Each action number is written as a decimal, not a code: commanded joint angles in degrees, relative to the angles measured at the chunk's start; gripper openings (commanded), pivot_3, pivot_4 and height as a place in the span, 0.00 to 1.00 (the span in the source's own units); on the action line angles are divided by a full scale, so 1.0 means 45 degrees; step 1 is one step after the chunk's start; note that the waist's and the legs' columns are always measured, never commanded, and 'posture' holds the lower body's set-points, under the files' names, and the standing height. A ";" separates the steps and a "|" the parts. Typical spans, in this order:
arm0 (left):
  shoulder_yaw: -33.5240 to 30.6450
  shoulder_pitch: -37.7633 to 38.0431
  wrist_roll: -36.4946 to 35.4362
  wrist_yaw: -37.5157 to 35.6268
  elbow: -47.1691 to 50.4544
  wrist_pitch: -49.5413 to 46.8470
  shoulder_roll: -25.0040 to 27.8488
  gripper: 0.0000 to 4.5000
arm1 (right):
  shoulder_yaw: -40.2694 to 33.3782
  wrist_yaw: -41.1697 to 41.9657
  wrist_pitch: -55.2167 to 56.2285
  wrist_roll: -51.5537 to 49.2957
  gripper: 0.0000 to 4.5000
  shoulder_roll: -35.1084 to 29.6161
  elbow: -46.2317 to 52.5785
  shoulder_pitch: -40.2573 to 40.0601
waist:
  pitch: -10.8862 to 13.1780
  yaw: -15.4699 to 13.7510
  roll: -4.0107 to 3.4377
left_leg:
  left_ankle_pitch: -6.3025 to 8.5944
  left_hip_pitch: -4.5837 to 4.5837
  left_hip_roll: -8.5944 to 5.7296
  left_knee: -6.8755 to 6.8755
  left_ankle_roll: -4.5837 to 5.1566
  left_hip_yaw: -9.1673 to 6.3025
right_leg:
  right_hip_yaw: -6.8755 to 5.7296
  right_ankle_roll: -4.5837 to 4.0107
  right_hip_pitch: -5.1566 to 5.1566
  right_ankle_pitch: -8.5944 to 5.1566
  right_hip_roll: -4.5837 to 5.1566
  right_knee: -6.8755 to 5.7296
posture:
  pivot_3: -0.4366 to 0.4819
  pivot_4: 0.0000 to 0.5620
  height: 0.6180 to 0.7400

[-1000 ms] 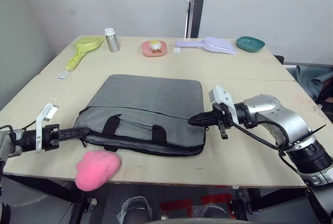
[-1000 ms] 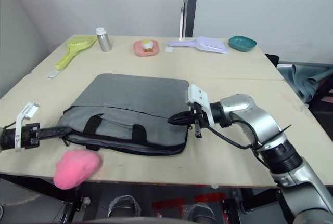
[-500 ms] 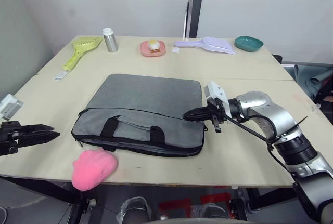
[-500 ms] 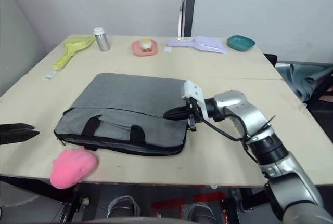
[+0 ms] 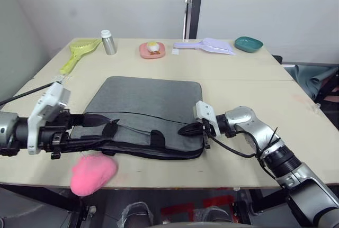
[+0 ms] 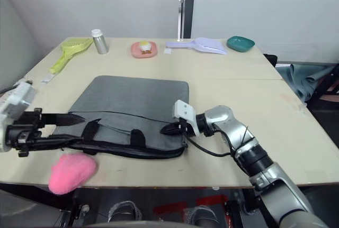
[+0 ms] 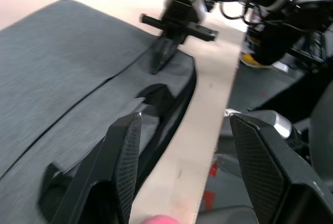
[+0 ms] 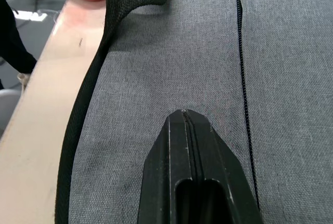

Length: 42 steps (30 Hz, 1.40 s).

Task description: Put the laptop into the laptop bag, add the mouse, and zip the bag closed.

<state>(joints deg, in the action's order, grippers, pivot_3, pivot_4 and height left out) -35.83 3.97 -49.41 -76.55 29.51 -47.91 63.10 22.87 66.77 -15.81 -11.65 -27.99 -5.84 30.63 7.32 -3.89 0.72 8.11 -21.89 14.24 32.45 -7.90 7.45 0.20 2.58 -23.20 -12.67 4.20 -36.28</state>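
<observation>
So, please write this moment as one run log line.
left gripper: open, at laptop bag left end | right gripper: shut, tips on bag right end

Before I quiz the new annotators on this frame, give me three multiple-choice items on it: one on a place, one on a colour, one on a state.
1. Where does the pink soft blob lie?
A. at the table's near edge, beside the laptop bag
B. on the bag
C. in the teal bowl

2. What colour is the plate at the table's far side?
A. blue
B. pink
C. black

3. How is the right gripper?
A. wide open
B. shut on the blob
C. shut, over the bag's fabric

Key: 1 A, it sits by the bag's near left corner. 2 B, the plate is pink. 3 C, its fingers meet over grey cloth.
</observation>
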 commanded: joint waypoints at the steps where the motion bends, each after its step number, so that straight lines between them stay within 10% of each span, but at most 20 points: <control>1: 0.0138 -0.0173 0.0365 0.0135 -0.0150 0.0344 0.0491 0.62 | 0.0313 -0.0045 -0.0382 0.0536 0.00 -0.0163 -0.0593 -0.0664 | -0.0025 -0.0003 0.0009 | 0.0000 0.0010 0.0000 0.0003 0.0000 -0.0001 | -0.0001 0.0000 0.0012 0.0000 0.0002 0.0000 | 0.48 0.27 1.00; 5: -0.0319 0.0502 0.0878 0.0364 -0.1088 -0.0267 0.0865 0.62 | 0.0157 0.0046 -0.0514 0.0372 0.00 -0.0243 -0.0289 -0.0803 | -0.0109 0.0006 -0.0020 | 0.0001 0.0013 -0.0005 0.0016 0.0001 -0.0002 | -0.0002 0.0000 0.0021 0.0000 0.0008 0.0003 | 0.48 0.27 1.00; 11: -0.2869 0.3390 0.2045 -0.0414 -0.1947 -0.0424 0.0430 0.99 | 0.0131 0.0361 -0.0536 0.0303 0.00 -0.0256 -0.0103 -0.0770 | -0.0116 0.0107 -0.0021 | 0.0004 0.0000 -0.0001 0.0009 0.0004 -0.0010 | -0.0016 0.0001 0.0013 -0.0001 0.0005 0.0044 | 0.48 0.27 1.00; 18: -0.5585 0.7408 0.3088 -0.1536 -0.1633 -0.0054 -0.1167 0.99 | 0.0494 0.0864 -0.0219 0.0415 0.00 0.0218 -0.0478 -0.0341 | -0.0124 0.0209 -0.0069 | 0.0008 0.0003 0.0005 -0.0055 0.0008 -0.0021 | -0.0040 0.0000 0.0017 -0.0002 0.0004 0.0095 | 0.48 0.27 1.00; 42: -0.0290 0.6079 0.2567 0.2092 -0.2735 -0.0406 -0.3265 0.99 | -0.0073 -0.0428 -0.0684 0.0488 0.00 0.0595 -0.0190 -0.1187 | -0.0182 0.0260 -0.0075 | 0.0008 0.0012 0.0005 -0.0079 0.0008 -0.0008 | -0.0026 0.0001 0.0020 -0.0004 -0.0002 0.0130 | 0.48 0.27 1.00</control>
<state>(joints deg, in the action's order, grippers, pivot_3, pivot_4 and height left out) -37.23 30.98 -37.62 -66.90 17.36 -50.43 47.87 22.16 66.81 -17.66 -11.37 -25.59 -2.99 26.67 6.50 -2.72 0.39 8.14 -21.82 14.27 32.09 -7.87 7.42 0.09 2.58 -23.11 -12.69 4.20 -35.70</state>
